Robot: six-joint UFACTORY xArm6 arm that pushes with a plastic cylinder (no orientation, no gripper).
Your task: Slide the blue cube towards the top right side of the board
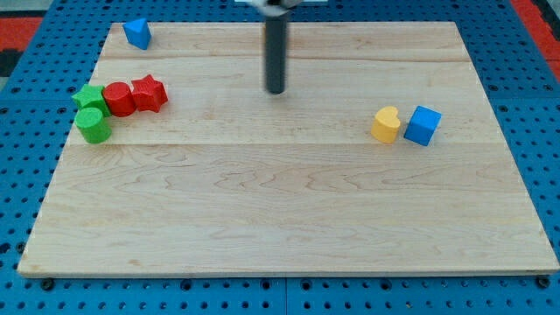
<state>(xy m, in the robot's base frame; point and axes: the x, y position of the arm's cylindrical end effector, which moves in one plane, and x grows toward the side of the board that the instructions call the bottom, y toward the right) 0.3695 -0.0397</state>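
The blue cube [423, 125] sits on the wooden board [289, 210] at the view's right, just above mid-height. A yellow heart-shaped block [385, 124] touches its left side. My tip [276, 90] stands near the view's top centre, well to the left of both and slightly above them, touching no block.
A second blue block [136, 33], wedge-like, lies at the top left corner. At the left edge is a cluster: a green star [88, 97], a green cylinder [93, 126], a red cylinder [118, 99] and a red star [149, 93]. Blue pegboard surrounds the board.
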